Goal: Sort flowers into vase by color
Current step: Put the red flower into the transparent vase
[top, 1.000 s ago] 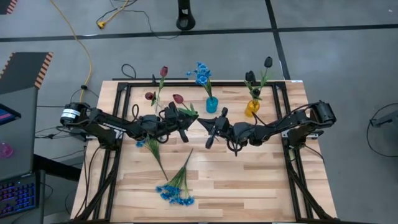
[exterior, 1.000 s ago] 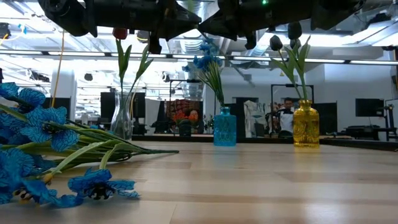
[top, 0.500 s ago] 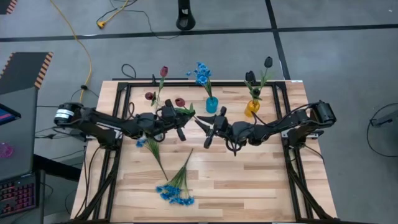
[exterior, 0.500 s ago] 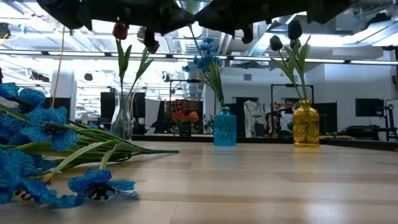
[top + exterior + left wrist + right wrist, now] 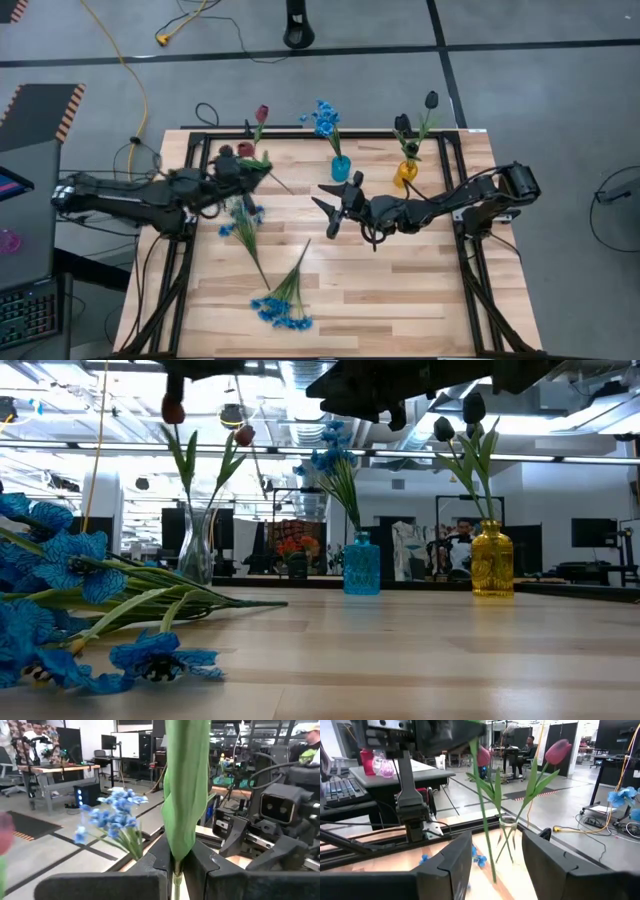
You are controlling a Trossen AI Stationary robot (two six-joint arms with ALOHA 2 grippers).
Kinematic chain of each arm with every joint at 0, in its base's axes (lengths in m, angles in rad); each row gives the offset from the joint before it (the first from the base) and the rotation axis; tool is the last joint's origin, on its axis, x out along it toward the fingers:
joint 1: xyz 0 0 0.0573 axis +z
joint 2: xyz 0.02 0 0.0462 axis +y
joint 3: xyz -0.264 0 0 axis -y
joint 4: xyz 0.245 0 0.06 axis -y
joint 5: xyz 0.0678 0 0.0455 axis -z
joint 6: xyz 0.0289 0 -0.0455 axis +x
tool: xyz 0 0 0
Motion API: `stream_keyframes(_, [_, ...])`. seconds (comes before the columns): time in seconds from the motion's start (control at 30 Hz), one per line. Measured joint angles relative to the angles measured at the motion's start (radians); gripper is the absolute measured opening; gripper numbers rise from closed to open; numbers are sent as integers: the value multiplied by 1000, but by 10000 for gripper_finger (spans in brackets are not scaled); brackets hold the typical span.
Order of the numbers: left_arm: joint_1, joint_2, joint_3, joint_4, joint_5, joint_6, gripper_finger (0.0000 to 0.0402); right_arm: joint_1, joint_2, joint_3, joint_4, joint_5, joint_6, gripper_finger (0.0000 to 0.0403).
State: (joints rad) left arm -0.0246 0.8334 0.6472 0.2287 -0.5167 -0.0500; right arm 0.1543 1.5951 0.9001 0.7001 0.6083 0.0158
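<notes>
Left wrist view: left gripper [image 5: 175, 865] pinched on a red tulip's green stem [image 5: 184, 795] beside the clear vase [image 5: 508, 826] at the counter's [image 5: 400, 290] far left; light, bendy, best held low; right gripper [image 5: 492, 865] spread, idle mid-counter.

Blue flowers [image 5: 70, 575] are lying on the wooden table [image 5: 420, 660] close by, while red tulips [image 5: 175, 410] are standing in a clear vase [image 5: 197, 550] beside a blue vase [image 5: 361, 564] and a yellow vase [image 5: 491, 560] holding dark tulips [image 5: 473, 407].
</notes>
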Motion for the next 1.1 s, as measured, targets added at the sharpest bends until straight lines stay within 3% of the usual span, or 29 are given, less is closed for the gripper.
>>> stream_keyframes(0.2, [0, -197, 0, -155, 0, -26, 16, 0, 0, 0, 0, 0, 2, 197])
stream_keyframes(0.53, [0, -385, 0, -176, 6, -23, 16, 0, 0, 0, 0, 0, 2, 197])
stream_keyframes(0.8, [-1, -461, 0, -95, -189, 139, 16, 0, 0, -1, -17, -1, 2, 197])
stream_keyframes(0.93, [-1, -464, 10, -47, -301, 236, 16, 0, 0, -1, -20, -1, 2, 197])
stream_keyframes(1.1, [0, -437, 78, -61, -369, 302, 16, 0, 0, -1, -20, -1, 2, 197])
